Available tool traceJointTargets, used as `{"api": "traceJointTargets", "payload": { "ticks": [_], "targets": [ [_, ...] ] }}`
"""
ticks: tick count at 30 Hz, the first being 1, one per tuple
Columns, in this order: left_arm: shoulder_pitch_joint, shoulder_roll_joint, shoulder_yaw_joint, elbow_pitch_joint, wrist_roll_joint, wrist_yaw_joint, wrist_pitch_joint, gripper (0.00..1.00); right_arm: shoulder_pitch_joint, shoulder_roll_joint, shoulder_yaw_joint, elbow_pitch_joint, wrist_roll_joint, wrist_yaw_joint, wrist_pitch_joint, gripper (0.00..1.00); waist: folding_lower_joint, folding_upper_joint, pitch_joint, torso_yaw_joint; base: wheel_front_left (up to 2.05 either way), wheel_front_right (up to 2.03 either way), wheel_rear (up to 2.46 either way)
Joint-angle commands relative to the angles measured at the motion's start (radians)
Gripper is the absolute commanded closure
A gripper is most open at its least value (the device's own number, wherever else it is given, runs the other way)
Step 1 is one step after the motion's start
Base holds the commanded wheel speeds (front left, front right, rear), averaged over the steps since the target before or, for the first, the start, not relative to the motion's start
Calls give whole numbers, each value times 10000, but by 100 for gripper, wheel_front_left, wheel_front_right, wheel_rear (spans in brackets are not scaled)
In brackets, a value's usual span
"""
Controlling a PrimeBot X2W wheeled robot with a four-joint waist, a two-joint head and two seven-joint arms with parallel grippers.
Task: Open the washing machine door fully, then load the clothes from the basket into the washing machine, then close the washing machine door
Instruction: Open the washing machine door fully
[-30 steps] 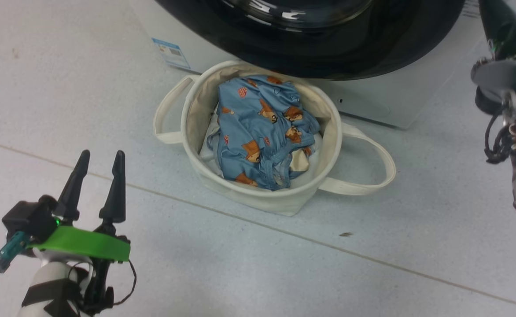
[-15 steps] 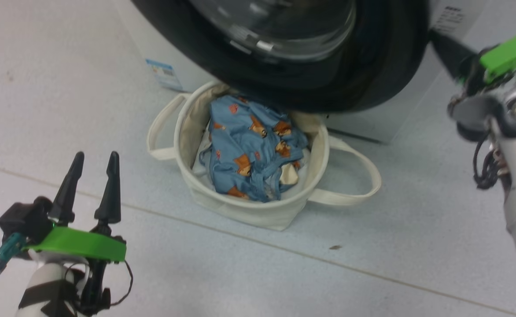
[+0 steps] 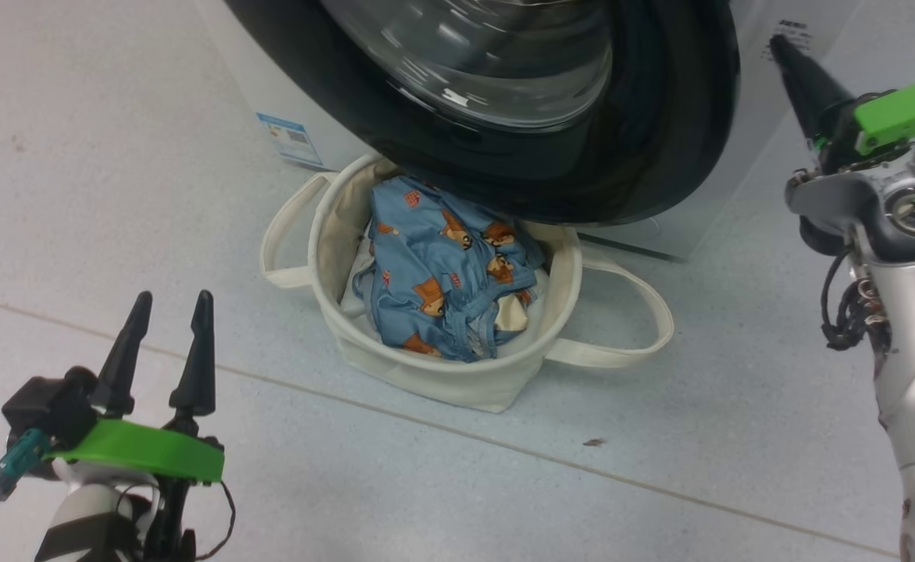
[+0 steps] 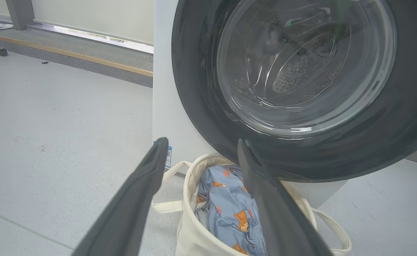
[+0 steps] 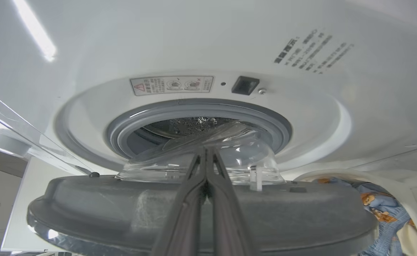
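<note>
1. My left gripper (image 3: 174, 297) is released, near the round cream canvas basket (image 3: 426, 376).
2. My right gripper (image 3: 777, 44) is clenched, empty, beside the ajar round door with glossy black rim (image 3: 660, 156).
3. Light-blue bear-print clothes (image 3: 442, 269) lie inside the basket.

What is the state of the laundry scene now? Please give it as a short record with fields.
washing machine door: partly open, lower rim over the far side of the basket
clothes: bear-print garments, in the basket
basket: on the floor before the washing machine
left gripper: open, empty, above the floor
right gripper: shut, by the door's right edge, contact unclear
</note>
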State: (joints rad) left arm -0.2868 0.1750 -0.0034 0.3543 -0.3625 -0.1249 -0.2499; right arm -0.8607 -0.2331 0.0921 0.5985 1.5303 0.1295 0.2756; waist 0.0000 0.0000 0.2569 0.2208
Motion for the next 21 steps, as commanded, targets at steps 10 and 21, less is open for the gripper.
{"api": "traceJointTargets", "payload": {
  "ticks": [10, 21],
  "targets": [
    [-132, 232, 482, -175, 131, -57, -118, 0, -732, 321, 1069, 180, 20, 12, 1557, 100, 1, 0, -215, 14, 0, 0, 0],
    [345, 223, 631, 23, 139, -58, -118, 0, 273, 428, 2211, -402, -12, 12, 3225, 100, 1, 0, -1040, -164, 0, 0, 0]
  ]
}}
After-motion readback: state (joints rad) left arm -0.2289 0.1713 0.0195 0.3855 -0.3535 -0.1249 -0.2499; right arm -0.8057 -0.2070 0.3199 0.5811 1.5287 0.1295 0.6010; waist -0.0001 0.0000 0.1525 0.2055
